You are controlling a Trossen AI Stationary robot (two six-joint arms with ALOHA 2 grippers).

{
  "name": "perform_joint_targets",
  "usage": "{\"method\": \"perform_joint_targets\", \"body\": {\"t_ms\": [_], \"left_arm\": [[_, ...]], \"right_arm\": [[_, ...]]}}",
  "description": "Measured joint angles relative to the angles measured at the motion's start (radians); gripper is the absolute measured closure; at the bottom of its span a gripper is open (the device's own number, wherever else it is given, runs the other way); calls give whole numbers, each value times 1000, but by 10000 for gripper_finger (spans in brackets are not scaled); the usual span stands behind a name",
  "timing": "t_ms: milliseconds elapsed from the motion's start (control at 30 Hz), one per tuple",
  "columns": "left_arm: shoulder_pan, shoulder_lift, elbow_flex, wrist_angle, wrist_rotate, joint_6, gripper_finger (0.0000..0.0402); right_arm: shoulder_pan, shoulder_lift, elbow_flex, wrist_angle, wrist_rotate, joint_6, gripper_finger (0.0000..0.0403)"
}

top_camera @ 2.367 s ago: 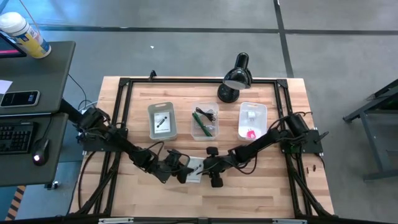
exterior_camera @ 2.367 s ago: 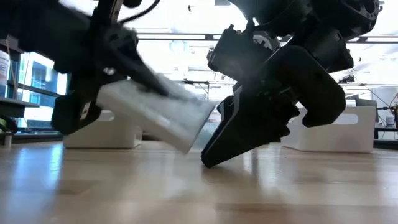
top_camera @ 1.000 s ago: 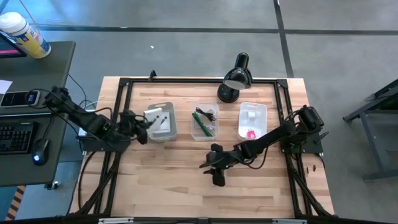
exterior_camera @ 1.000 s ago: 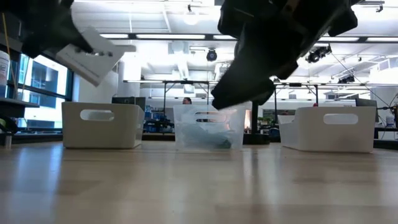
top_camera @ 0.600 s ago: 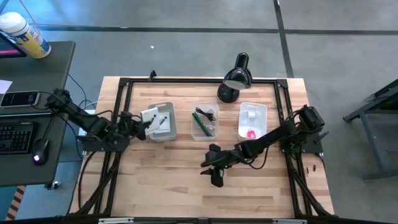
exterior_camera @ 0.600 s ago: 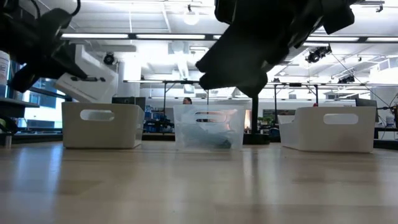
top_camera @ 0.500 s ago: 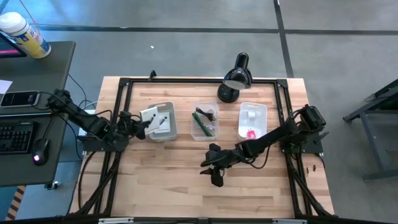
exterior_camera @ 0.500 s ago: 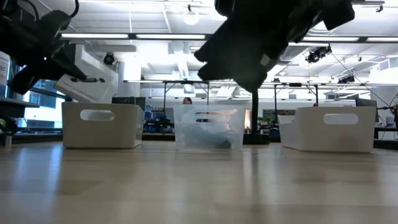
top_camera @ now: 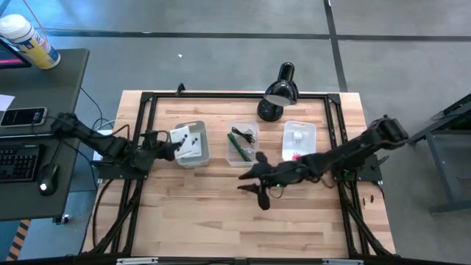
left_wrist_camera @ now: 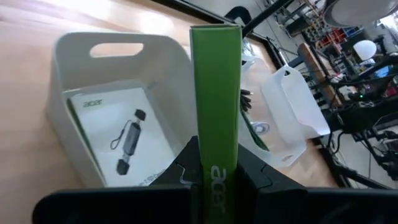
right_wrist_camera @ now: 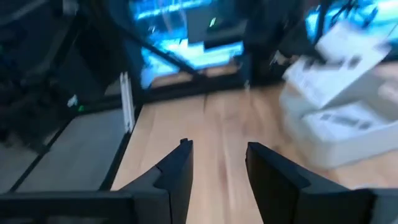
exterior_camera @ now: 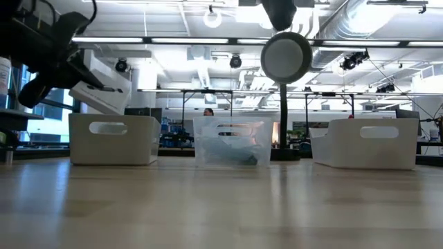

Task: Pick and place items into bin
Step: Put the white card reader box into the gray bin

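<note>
My left gripper (top_camera: 166, 145) is shut on a flat white box with a green narrow side (left_wrist_camera: 215, 87), which hangs over the left white bin (top_camera: 193, 144). In that bin lies a white card with a black part (left_wrist_camera: 124, 140). My right gripper (top_camera: 256, 193) hovers open above the table's middle, near side of the clear bin (top_camera: 242, 145). Nothing is between its fingers (right_wrist_camera: 177, 171). The clear bin holds a green stick and a black cable. The right white bin (top_camera: 298, 141) holds a white block and a pink piece. My left gripper pinches the flat box at its near end, one finger on each broad face, with the green narrow side (left_wrist_camera: 215, 171) showing between them. The fingers come from the table's left, slanting down. The box (exterior_camera: 104, 90) is lifted clear and tilted above the left bin's rim.
A black desk lamp (top_camera: 278, 92) stands at the far edge behind the bins; its round head (exterior_camera: 286, 57) shows in the low view. A black frame runs round the wooden table. The near half of the table shows bare wood (top_camera: 221, 221).
My left gripper has risen toward the left bin and rolled, so the box hangs higher and at a different tilt. My right gripper has risen, leaving the low view, with its fingers the same distance apart.
</note>
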Motion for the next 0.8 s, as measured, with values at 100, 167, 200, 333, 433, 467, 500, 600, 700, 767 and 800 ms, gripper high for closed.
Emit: {"method": "perform_joint_targets", "body": {"t_ms": [100,167,200,333,433,467,500,600,700,767,800], "left_arm": [[86,3,0,16,85,36,378],[141,20,0,34,135,66,378],[167,27,0,50,157,84,378],[272,71,0,152,250,187,378],[355,121,0,187,343,237,378],[379,140,0,193,374,244,378],[401,159,0,203,399,254,378],[451,211,0,270,446,294,378],[496,255,0,328,492,332,378],[526,286,0,344,535,337,378],[537,301,0,339,556,337,378]], "right_arm": [[0,-68,0,-30,48,-40,263],[0,-107,0,-63,66,-49,263],[0,-125,0,-82,73,-50,263],[9,-184,0,-137,110,-63,263],[24,-216,0,-159,140,-75,263],[30,-227,0,-168,150,-80,263],[35,-237,0,-178,159,-84,263],[53,-262,0,-204,195,-91,263],[70,-282,0,-239,231,-91,263],[78,-291,0,-264,248,-87,263],[82,-295,0,-279,256,-81,263]]}}
